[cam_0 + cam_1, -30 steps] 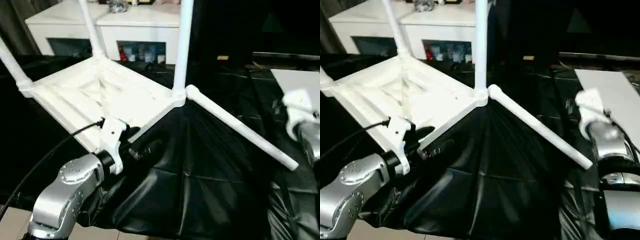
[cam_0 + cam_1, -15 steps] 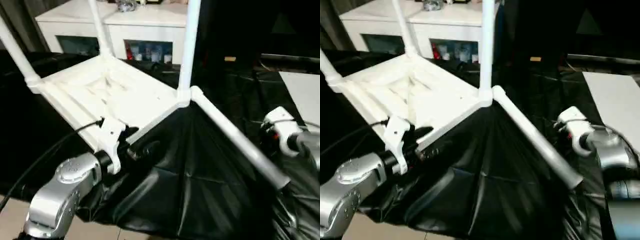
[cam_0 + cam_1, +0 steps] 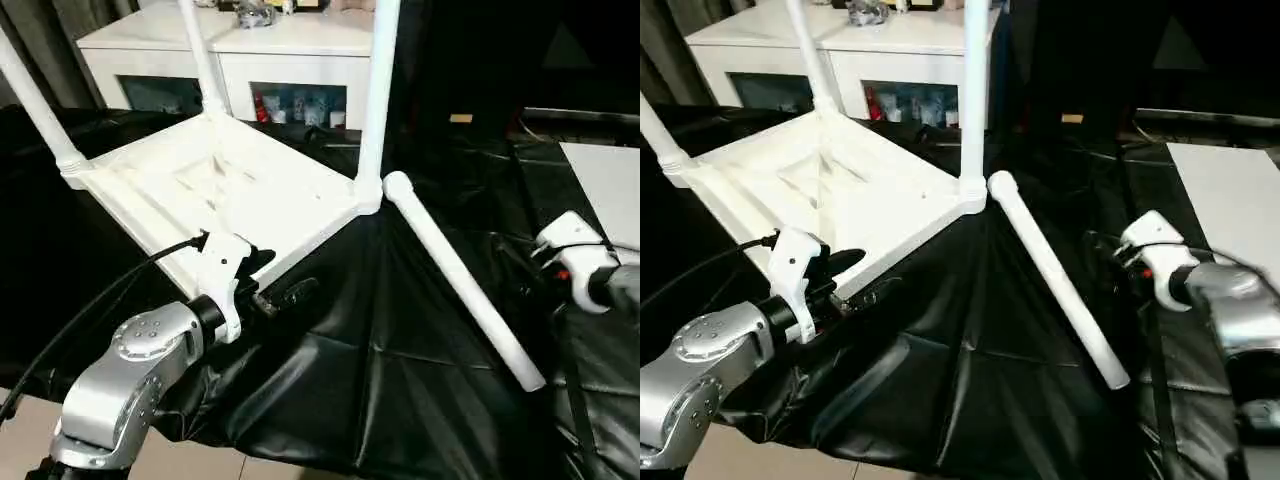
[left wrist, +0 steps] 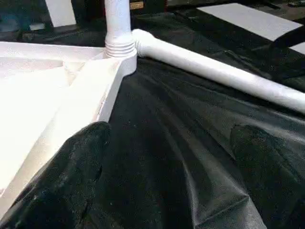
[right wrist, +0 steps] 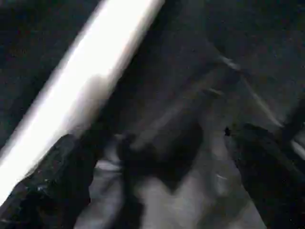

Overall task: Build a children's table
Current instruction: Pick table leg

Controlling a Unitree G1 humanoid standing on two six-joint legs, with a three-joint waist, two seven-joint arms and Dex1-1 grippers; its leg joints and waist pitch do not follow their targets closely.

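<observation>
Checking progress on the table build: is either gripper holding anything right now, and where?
Nothing is held. The left gripper is open beside the white plastic tabletop; the right gripper is open near the loose white tube leg.

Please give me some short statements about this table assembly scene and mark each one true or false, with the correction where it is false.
1. The tabletop lies upside down on the black cover. True.
2. All four legs stand in their sockets. False: three stand upright, and the loose leg lies on the cover beside a corner.
3. The left claw is open near the tabletop's near edge. True.
4. The right claw grips the loose leg. False: it is open and holds nothing; the leg lies on the cover.
5. A white cabinet stands behind the tabletop. True.
</observation>
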